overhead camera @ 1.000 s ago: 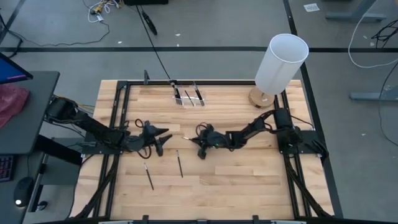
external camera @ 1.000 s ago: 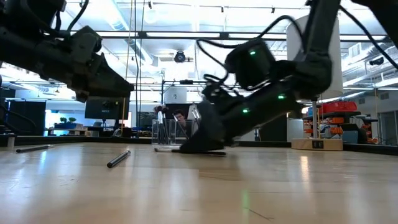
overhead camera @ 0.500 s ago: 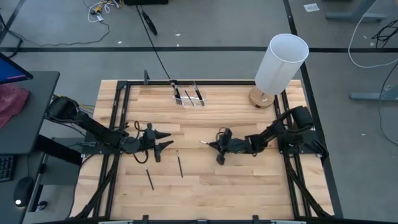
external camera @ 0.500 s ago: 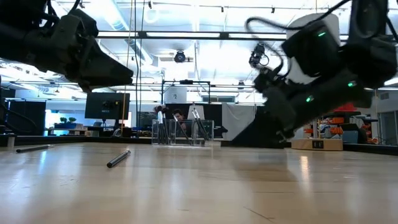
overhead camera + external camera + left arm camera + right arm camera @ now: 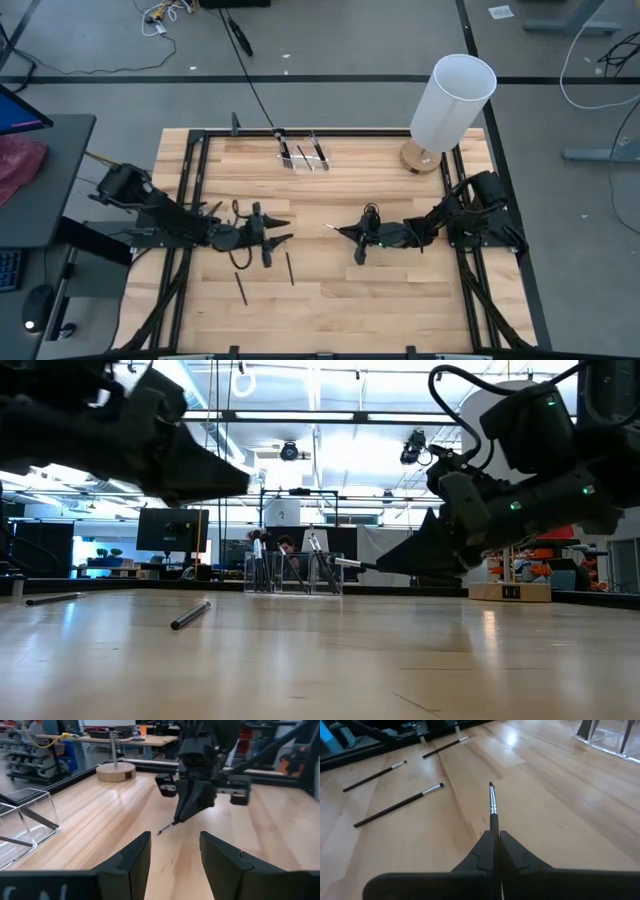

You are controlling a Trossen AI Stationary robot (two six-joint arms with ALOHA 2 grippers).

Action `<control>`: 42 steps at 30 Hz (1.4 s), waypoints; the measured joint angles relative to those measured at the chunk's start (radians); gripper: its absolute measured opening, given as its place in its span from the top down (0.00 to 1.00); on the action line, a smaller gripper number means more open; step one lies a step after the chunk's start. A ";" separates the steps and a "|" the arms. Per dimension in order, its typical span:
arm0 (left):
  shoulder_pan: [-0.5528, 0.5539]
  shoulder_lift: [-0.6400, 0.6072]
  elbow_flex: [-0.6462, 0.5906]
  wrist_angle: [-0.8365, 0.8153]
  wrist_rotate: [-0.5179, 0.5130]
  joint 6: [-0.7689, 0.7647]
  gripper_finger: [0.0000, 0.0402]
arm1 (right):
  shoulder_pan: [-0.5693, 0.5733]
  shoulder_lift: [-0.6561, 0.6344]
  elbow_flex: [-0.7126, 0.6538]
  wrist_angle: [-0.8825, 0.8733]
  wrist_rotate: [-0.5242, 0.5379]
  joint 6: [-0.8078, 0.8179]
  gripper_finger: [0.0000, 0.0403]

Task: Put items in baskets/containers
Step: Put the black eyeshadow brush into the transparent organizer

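One slim dark-handled makeup brush [image 5: 492, 805] is pinched in the right gripper [image 5: 496, 836], fingers closed tight on its handle so the silver ferrule and small tuft jut forward, lifted clear of the pale wooden table [image 5: 400, 290]. That gripper sits near the table's middle, well apart from the low clear plastic organiser box [image 5: 301, 155] at the far edge, where a few brushes already stand. The left gripper [image 5: 172, 857] hangs open and empty over the near-left boards, just beside two loose dark stick brushes [image 5: 240, 284] lying flat. A tall white cylinder on a round wooden base [image 5: 448, 100] stands at the far right corner. The grip is on the handle close behind the ferrule, so the brush could swivel or slip in transit; a tilted tip may catch the box wall and miss its narrow compartment.
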 joint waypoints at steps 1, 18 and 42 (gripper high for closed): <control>0.005 0.018 0.014 -0.002 0.000 0.001 0.57 | 0.000 0.000 0.000 0.000 0.000 0.000 0.99; 0.077 0.274 0.069 0.267 0.243 0.017 0.57 | -0.001 -0.003 0.002 0.342 -0.144 -0.137 0.99; 0.117 0.406 0.312 0.500 0.410 0.169 0.59 | -0.001 -0.003 0.064 0.464 -0.340 -0.238 0.99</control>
